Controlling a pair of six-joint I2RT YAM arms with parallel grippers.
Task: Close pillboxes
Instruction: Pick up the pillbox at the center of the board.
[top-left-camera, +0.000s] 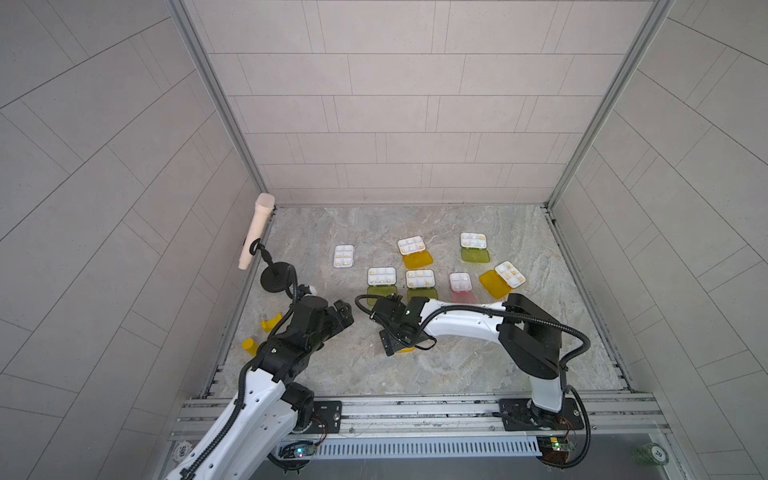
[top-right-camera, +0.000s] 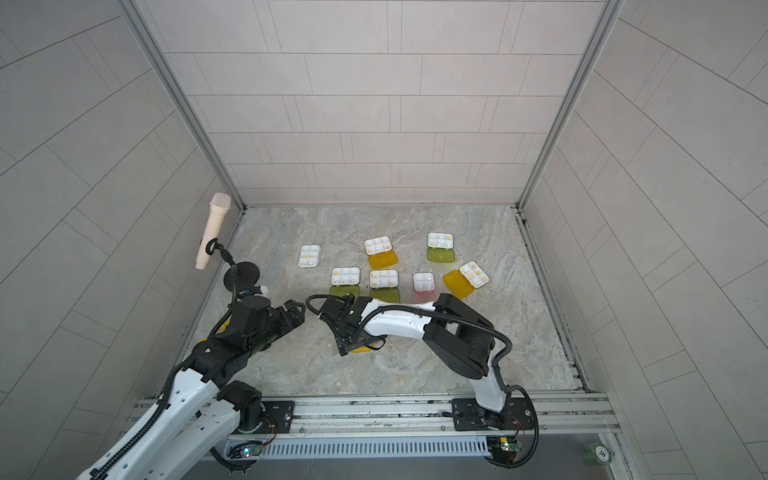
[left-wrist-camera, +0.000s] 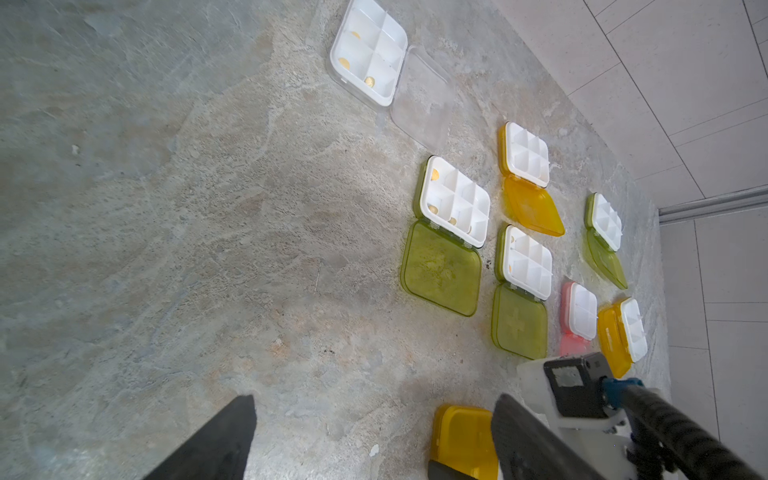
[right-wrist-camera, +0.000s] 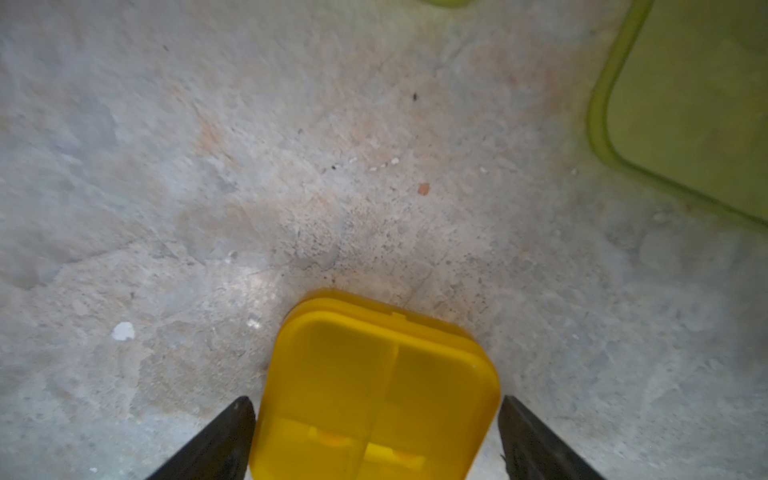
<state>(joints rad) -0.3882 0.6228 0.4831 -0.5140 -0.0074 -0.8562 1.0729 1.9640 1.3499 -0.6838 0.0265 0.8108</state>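
Note:
Several open pillboxes lie in the middle of the stone table, white trays up and lids flat: one clear-lidded (top-left-camera: 344, 255), two orange (top-left-camera: 411, 246) (top-left-camera: 510, 274), three yellow-green (top-left-camera: 473, 241) (top-left-camera: 381, 276) (top-left-camera: 419, 279) and one pink (top-left-camera: 460, 282). Nearer the front lies a closed yellow-orange pillbox (right-wrist-camera: 374, 386) (top-left-camera: 405, 350). My right gripper (right-wrist-camera: 376, 409) (top-left-camera: 392, 343) stands open low over it, one finger along each side with a thin gap. Left of it my left gripper (left-wrist-camera: 376, 401) (top-left-camera: 345, 312) is open and holds nothing; the closed pillbox (left-wrist-camera: 463, 440) shows beside one of its fingers.
A beige microphone (top-left-camera: 257, 230) on a black round stand (top-left-camera: 276, 277) stands at the table's left edge. A small yellow cylinder (top-left-camera: 249, 345) and a yellow curved piece (top-left-camera: 271, 323) lie left of my left arm. Tiled walls close in three sides.

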